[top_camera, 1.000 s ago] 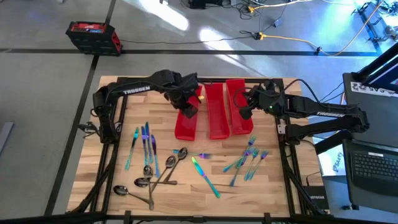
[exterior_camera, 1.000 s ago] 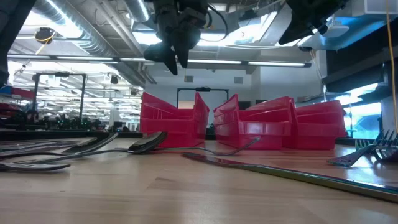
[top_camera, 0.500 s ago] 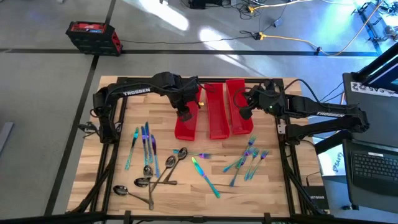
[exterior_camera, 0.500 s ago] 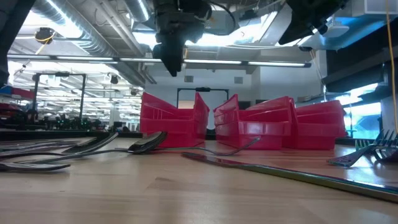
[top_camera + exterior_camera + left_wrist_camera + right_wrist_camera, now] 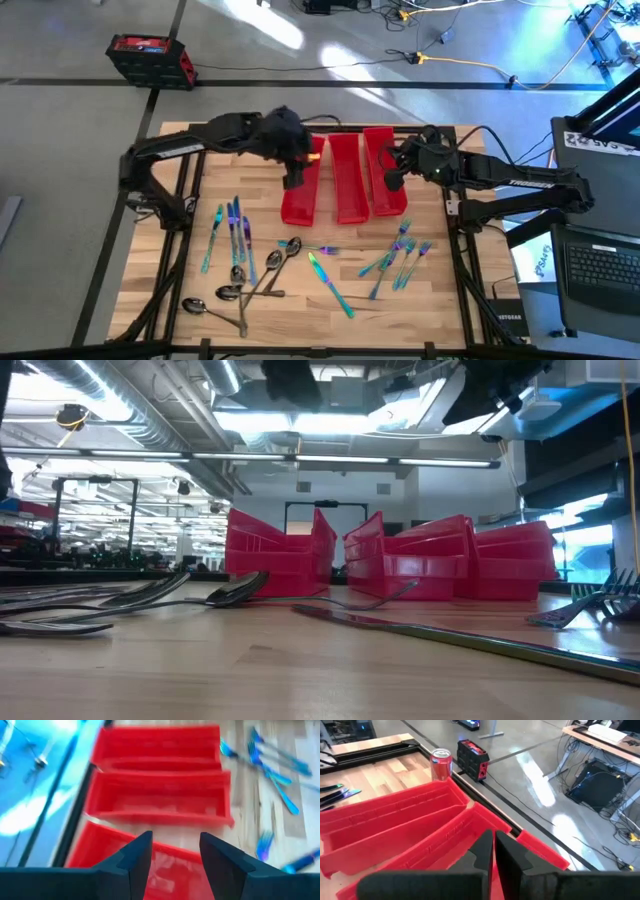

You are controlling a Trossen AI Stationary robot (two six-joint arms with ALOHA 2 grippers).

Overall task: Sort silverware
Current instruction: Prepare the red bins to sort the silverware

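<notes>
**Q:** Metal cutlery is your job here. How much of it have you sorted?

**A:** Hardly any that you can see. Nearest you, on the wooden table (image 5: 440, 300), dark spoons (image 5: 240, 285) lie in a loose heap. Just behind them on the left is a row of teal knives (image 5: 233, 232), with one more knife (image 5: 328, 283) near the middle. On the right lies a cluster of forks (image 5: 398, 260).

**Q:** And the bins?

**A:** Three red bins (image 5: 345, 180) stand side by side beyond the cutlery. The two your left wrist camera shows inside look empty.

**Q:** Where are your grippers?

**A:** Your left gripper (image 5: 296, 176) hangs over the leftmost bin, fingers (image 5: 137, 857) spread and holding nothing. Your right gripper (image 5: 394, 181) waits over the rightmost bin, fingers pressed together, empty. Nearly all the sorting is left.
</notes>
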